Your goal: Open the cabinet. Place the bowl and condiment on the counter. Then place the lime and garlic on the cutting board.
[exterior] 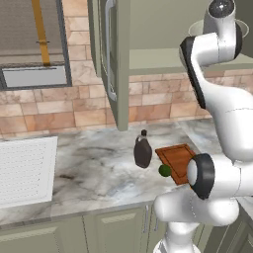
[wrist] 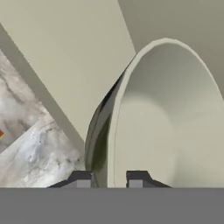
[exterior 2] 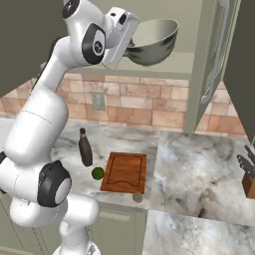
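1. We take the reddish-brown rectangular wooden cutting board (exterior 2: 125, 172) with its grooved border as our landmark; it lies flat on the grey-white marbled stone counter (exterior 2: 199, 164).
2. Above the board, the olive-green wall cabinet (exterior 2: 211, 60) stands open, its panelled door with a long silver bar handle swung outward.
3. We see the round shiny steel bowl (exterior 2: 152, 41) inside that open cabinet, high above the board and tilted, with its wide rim facing the robot's hand.
4. Our gripper (wrist: 109, 178) is clenched on the bowl's rim: in the hand view one dark finger tip sits on the outside of the wall and the other on the inside, with the rim between them.
5. The dark brown pear-shaped condiment bottle (exterior 2: 85, 148) stands upright on the counter just beside the board's left edge in the right base view.
6. The small glossy green lime (exterior 2: 98, 173) rests on the counter next to the board's near left corner, off the wood.
7. The small beige-grey garlic (exterior 2: 137, 197) lies on the counter just in front of the board's near edge, also off it.
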You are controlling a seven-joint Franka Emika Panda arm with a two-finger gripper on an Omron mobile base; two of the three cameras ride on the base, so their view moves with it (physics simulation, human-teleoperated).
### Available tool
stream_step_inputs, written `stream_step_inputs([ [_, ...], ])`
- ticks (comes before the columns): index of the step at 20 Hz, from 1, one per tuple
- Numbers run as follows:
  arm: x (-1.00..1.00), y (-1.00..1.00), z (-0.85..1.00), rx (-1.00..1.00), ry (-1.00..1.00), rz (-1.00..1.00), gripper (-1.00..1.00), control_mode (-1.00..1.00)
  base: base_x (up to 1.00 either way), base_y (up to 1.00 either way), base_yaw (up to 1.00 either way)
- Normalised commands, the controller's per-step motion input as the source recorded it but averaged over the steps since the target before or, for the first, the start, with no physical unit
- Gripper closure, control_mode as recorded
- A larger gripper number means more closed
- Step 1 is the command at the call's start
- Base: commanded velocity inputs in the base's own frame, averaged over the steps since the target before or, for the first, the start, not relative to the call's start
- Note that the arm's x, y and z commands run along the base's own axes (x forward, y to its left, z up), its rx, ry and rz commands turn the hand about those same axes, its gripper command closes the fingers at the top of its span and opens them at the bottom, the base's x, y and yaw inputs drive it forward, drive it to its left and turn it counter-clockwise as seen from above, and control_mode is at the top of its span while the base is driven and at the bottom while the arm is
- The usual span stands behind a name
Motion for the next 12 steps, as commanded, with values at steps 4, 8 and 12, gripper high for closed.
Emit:
stream_step_inputs([
  [4,-1.0,0.13,0.0,0.03,0.06,0.03,1.0,-1.0,0.0,0.0,0.0],
  [8,-1.0,0.07,0.0,0.05,0.15,0.01,1.0,-1.0,0.0,0.0,0.0],
  [12,-1.0,0.05,-0.11,0.01,0.26,0.0,1.0,-1.0,0.0,0.0,0.0],
])
